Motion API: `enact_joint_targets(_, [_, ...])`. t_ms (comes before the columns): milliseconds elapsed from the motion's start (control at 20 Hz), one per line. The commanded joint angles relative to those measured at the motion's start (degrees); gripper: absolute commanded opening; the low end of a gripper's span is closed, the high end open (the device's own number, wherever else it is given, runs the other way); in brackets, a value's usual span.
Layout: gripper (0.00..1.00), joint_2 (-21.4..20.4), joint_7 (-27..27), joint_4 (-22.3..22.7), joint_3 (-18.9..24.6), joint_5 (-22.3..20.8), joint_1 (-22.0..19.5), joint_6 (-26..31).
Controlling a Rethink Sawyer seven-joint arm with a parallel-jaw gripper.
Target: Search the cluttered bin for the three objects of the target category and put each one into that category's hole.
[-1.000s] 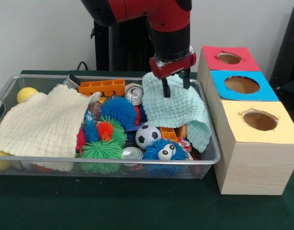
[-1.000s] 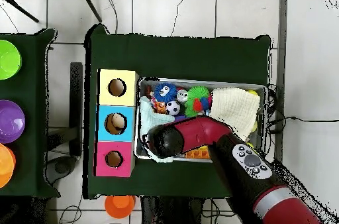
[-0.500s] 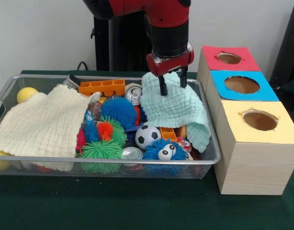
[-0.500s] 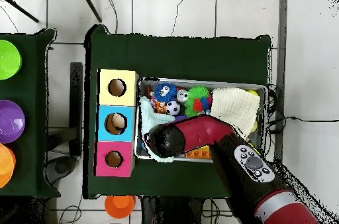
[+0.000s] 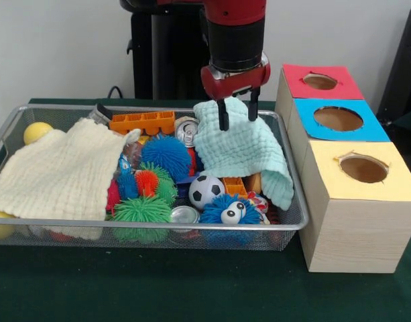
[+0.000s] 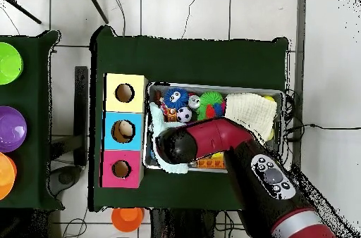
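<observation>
The cluttered bin (image 5: 285, 225), a wide shallow silver wire-mesh basket, is sitting on the green table, touching the pale wooden box on one side. The category's hole (image 5: 338, 118), round with a blue paper surround, is facing up between the red and yellow ones. I am not seeing any bottles.

A red and black arm (image 6: 233, 154) is reaching up from the bottom right across a silver wire-mesh bin (image 6: 277, 95), covering much of the bin's lower half and hiding its own end, while a cream cloth (image 6: 252, 110), a soccer ball (image 6: 184, 115), a blue spiky toy (image 6: 176, 98) and a green spiky toy (image 6: 209, 110) are lying in the part left showing. Just beside the bin's left end, a box is sitting on the green bench (image 6: 197, 59) with a yellow hole (image 6: 125, 93), a blue hole (image 6: 123, 131) and a red hole (image 6: 121, 169) stacked from top to bottom, and a strip of pale mint cloth (image 6: 155, 115) is peeking out at that end of the bin. Off to the left, green (image 6: 7, 63), purple (image 6: 10, 127) and orange (image 6: 4, 172) round bowls are showing at the edge, and an orange round thing (image 6: 127, 217) is sitting below the bench.
</observation>
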Motion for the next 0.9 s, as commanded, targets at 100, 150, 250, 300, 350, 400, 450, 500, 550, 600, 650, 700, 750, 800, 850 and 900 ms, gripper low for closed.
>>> enact_joint_targets(100, [1.0,-2.17,-5.91,-6.14,-1.86,-4.43,-1.19,5.72])
enact_joint_targets(150, [1.0,-2.41,-6.3,-6.33,-1.74,-4.44,-1.55,5.67])
enact_joint_targets(250, [1.0,-2.73,-7.14,-6.47,-1.41,-4.41,-2.33,5.55])
enact_joint_targets(300, [1.0,-2.75,-7.34,-6.54,-1.35,-4.46,-2.55,5.41])
enact_joint_targets(350, [1.0,-2.9,-7.8,-6.66,-1.28,-4.63,-2.86,5.4])
enact_joint_targets(400, [1.0,-2.91,-7.96,-6.73,-1.26,-4.76,-3.03,5.26])
enact_joint_targets(450, [1.0,-2.66,-7.54,-6.57,-1.51,-5.3,-2.63,4.72])
enact_joint_targets(500, [1.0,-2.59,-7.58,-6.62,-1.53,-5.45,-2.65,4.64])
enact_joint_targets(550, [1.0,-2.39,-7.4,-6.67,-1.72,-5.84,-2.46,4.44])
enact_joint_targets(600, [1.0,-2.3,-7.35,-6.76,-1.84,-6.09,-2.4,4.39])
enact_joint_targets(650, [1.0,-2.07,-7.52,-6.9,-2.08,-6.7,-2.56,4.12])
enact_joint_targets(700, [1.0,-1.91,-7.36,-7.0,-2.22,-7.13,-2.51,3.95])
enact_joint_targets(750, [1.0,-1.51,-7.39,-7.63,-2.6,-8.02,-2.5,3.92])
enact_joint_targets(800, [1.0,-1.38,-7.31,-7.91,-2.77,-8.64,-2.55,3.79])
enact_joint_targets(850, [1.0,-1.25,-7.23,-8.2,-2.94,-9.25,-2.59,3.65])
enact_joint_targets(900, [1.0,-1.2,-7.07,-8.33,-3.08,-9.98,-2.67,3.22])
